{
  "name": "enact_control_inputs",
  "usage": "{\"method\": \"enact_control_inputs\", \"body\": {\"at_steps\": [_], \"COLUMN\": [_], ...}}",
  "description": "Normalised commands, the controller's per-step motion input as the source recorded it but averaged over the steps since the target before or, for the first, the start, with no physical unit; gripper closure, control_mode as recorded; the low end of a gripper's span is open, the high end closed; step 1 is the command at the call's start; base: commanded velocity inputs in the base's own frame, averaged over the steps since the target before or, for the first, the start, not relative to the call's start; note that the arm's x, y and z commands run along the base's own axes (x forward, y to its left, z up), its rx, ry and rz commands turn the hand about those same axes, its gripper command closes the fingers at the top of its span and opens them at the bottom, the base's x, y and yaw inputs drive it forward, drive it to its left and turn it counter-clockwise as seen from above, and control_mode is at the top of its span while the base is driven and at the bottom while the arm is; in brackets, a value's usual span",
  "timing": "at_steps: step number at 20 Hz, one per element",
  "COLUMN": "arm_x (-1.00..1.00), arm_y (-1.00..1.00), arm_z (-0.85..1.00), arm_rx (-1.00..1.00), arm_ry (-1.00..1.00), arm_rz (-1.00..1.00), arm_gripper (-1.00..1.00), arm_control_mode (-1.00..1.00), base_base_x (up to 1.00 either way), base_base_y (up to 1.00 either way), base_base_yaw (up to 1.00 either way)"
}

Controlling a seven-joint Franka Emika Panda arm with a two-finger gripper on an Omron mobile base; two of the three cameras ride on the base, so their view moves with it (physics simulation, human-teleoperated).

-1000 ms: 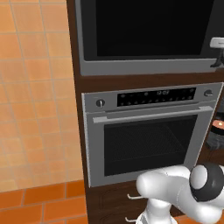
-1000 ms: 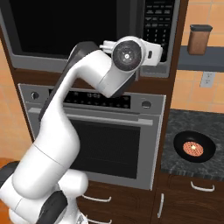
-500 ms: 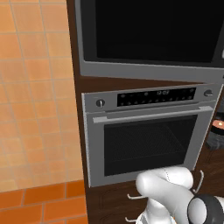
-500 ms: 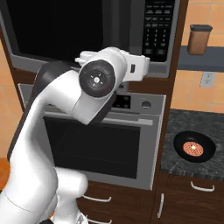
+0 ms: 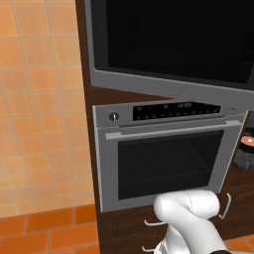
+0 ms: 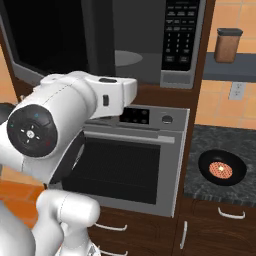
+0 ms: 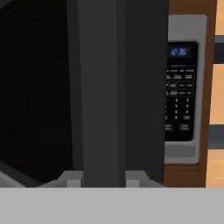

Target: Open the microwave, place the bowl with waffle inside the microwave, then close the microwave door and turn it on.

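door's swung out since a sec ago, microwave door (image 6: 55, 37) now hangs ajar, cavity showing | my fingers (image 7: 103, 177) clenched around its vertical handle (image 7: 98, 92) | bowl (image 6: 222, 168) with waffle (image 6: 220, 170) sits on the right-hand surface (image 6: 200, 192) | guess next: finish the pull, go fetch it
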Motion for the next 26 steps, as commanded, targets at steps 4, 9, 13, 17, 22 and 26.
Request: {"method": "enact_control_inputs", "body": {"at_steps": [4, 9, 13, 17, 22, 26], "arm_x": [-1.0, -0.82, -0.08, 0.0, 0.0, -0.49], "arm_y": [0.34, 0.38, 0.01, 0.0, 0.0, -0.34], "arm_z": [0.0, 0.0, 0.0, 0.0, 0.0, 0.0], "arm_rx": [0.0, 0.0, 0.0, 0.0, 0.0, 0.02], "arm_ry": [0.0, 0.0, 0.0, 0.0, 0.0, 0.0], "arm_rz": [0.0, 0.0, 0.0, 0.0, 0.0, 0.13], "arm_gripper": [1.0, 1.0, 1.0, -1.0, -1.0, -1.0], "arm_control_mode": [-1.0, -1.0, -1.0, -1.0, -1.0, -1.0], "base_base_x": [0.0, 0.0, 0.0, 0.0, 0.0, 0.0], "base_base_y": [0.0, 0.0, 0.0, 0.0, 0.0, 0.0], "base_base_yaw": [0.0, 0.0, 0.0, 0.0, 0.0, 0.0]}}
